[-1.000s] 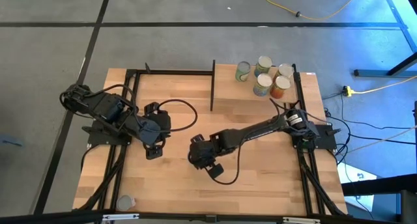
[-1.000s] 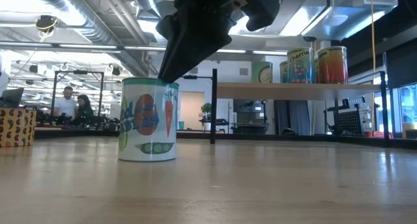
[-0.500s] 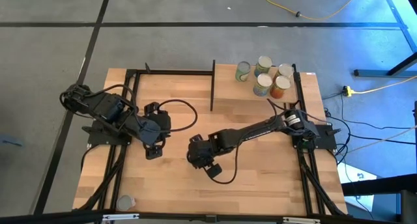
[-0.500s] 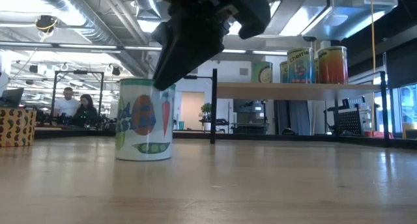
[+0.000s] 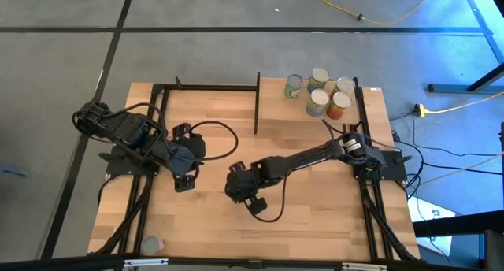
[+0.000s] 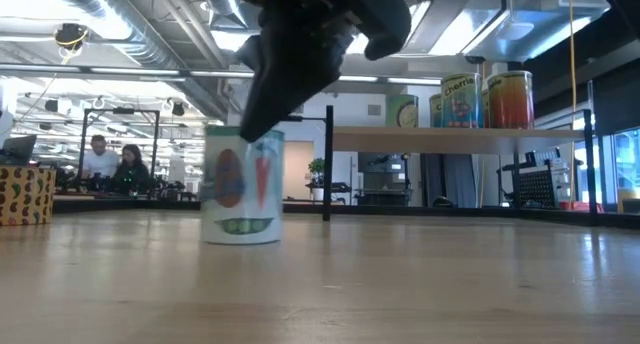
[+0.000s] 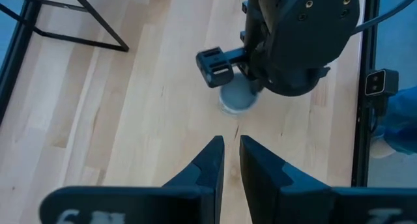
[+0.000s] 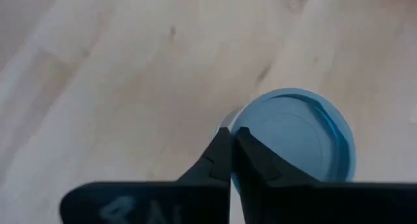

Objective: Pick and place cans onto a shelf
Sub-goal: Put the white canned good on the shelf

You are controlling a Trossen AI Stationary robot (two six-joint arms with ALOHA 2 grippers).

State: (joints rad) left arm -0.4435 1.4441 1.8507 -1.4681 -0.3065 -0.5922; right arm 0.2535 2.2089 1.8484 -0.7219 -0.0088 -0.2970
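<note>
Wooden tabletop [image 5: 213,224] seen from above: the right gripper [image 5: 239,191] reaches to mid-table, the left gripper [image 5: 185,179] waits nearby, and five cans [image 5: 317,103] stand on the shelf [image 5: 276,105] at the far right corner. From table height, a vegetable-label can [image 6: 242,187] stands upright under the right arm. Left wrist camera: its fingers nearly meet, holding nothing. Right wrist camera: fingers pressed together on the can's lid edge [image 8: 303,139].

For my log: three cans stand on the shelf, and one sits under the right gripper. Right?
Not three: the high view shows five cans on the shelf. One can does sit under the right gripper.
</note>
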